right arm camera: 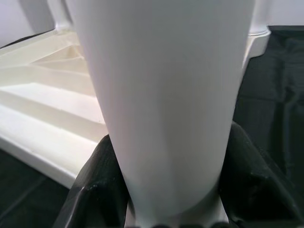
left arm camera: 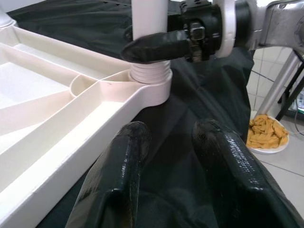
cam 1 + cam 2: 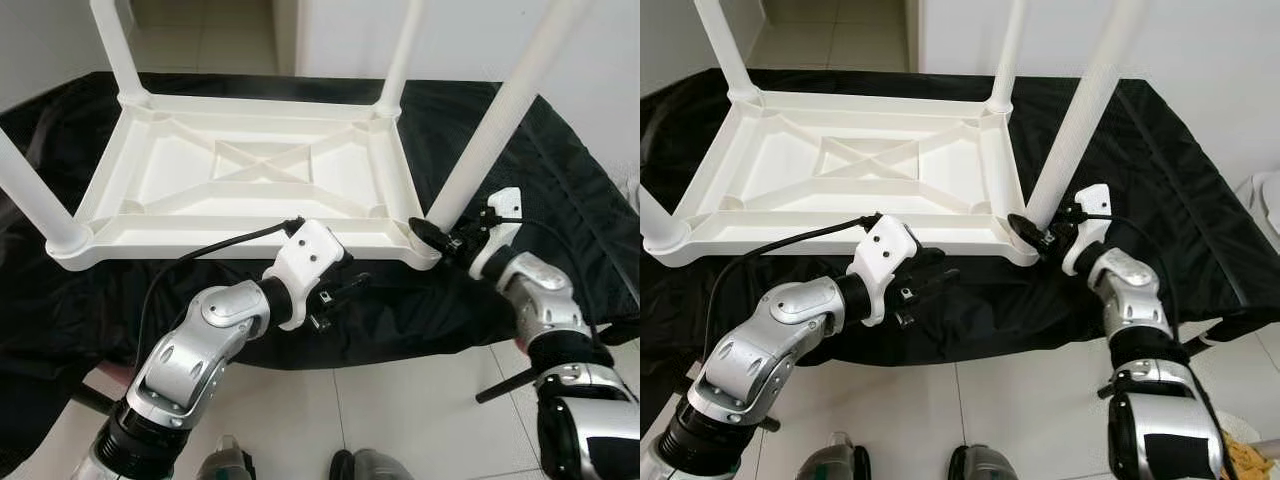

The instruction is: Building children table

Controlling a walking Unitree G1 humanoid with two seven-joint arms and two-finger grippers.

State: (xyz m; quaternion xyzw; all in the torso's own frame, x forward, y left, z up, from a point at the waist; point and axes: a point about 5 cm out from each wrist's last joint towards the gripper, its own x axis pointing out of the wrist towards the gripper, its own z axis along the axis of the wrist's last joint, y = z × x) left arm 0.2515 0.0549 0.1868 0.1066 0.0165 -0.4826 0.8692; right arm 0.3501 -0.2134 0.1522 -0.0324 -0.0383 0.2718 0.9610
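Observation:
A white plastic children's table (image 3: 250, 165) lies upside down on a black cloth, all of its legs pointing up. My right gripper (image 3: 432, 232) is shut on the near right leg (image 3: 490, 130) just above its socket. In the right wrist view its black fingers (image 1: 95, 190) flank that leg (image 1: 161, 95). My left gripper (image 3: 340, 295) is open, hovering over the cloth just in front of the table's near rim and left of that corner. In the left wrist view its fingers (image 2: 114, 180) hold nothing and point towards the leg base (image 2: 149, 76).
The black cloth (image 3: 560, 180) covers the whole work surface and hangs over its front edge. Other legs stand at the near left (image 3: 30, 195), far left (image 3: 115, 45) and far right (image 3: 405, 50). A plate of chips (image 2: 267, 135) sits on the tiled floor to the right.

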